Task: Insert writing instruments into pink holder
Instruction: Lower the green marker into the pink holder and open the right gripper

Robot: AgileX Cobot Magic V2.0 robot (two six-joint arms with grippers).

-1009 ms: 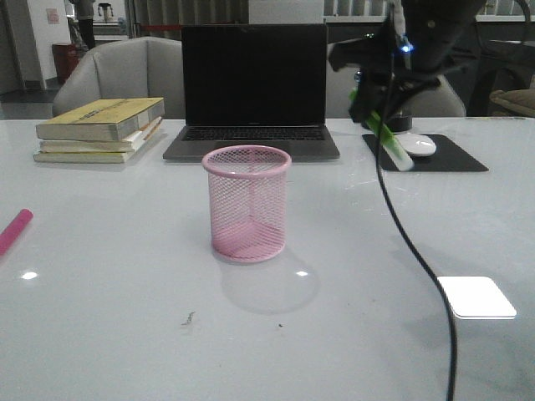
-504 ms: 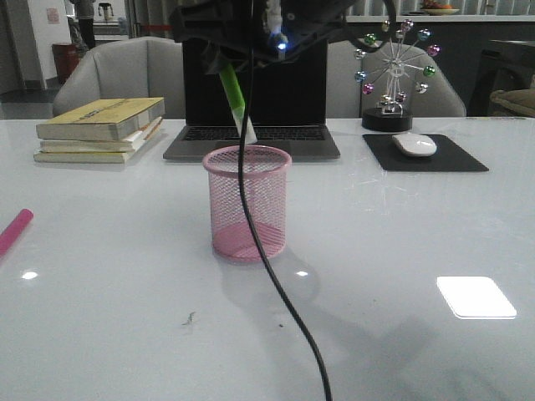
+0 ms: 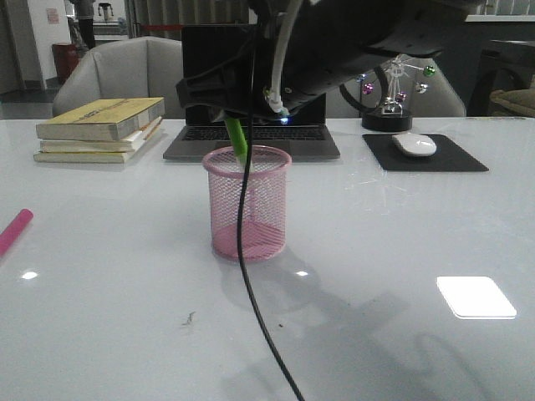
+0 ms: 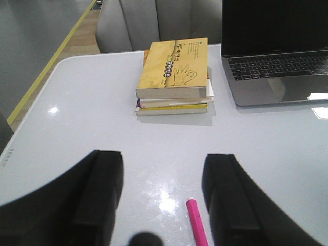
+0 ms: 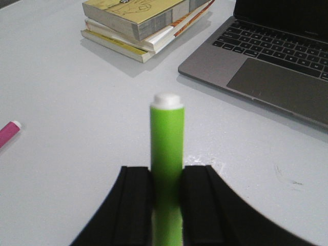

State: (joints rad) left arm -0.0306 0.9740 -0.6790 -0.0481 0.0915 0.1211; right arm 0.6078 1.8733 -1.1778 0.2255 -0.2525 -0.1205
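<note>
The pink holder (image 3: 247, 203) stands upright mid-table in the front view. Right above it my right gripper (image 3: 238, 119) is shut on the lime green marker (image 3: 238, 140), which slants down, its lower end dipping past the holder's back rim. The right wrist view shows the green marker (image 5: 167, 138) clamped between the black fingers (image 5: 136, 205), and the holder is out of that view. The magenta pen (image 3: 14, 230) lies flat at the table's far left. My left gripper (image 4: 163, 159) is open above it, the pen (image 4: 197, 225) lying well below and beyond its fingers.
A stack of yellow books (image 3: 100, 127) sits back left and an open laptop (image 3: 253, 83) is behind the holder. A mouse (image 3: 415, 144) on a black pad (image 3: 456, 154) and a ferris-wheel ornament (image 3: 393, 83) are back right. A black cable (image 3: 251, 276) hangs in front of the holder.
My right arm swung from the back right over to the holder with the green marker, then came lower, so the marker's end now dips into the rim.
</note>
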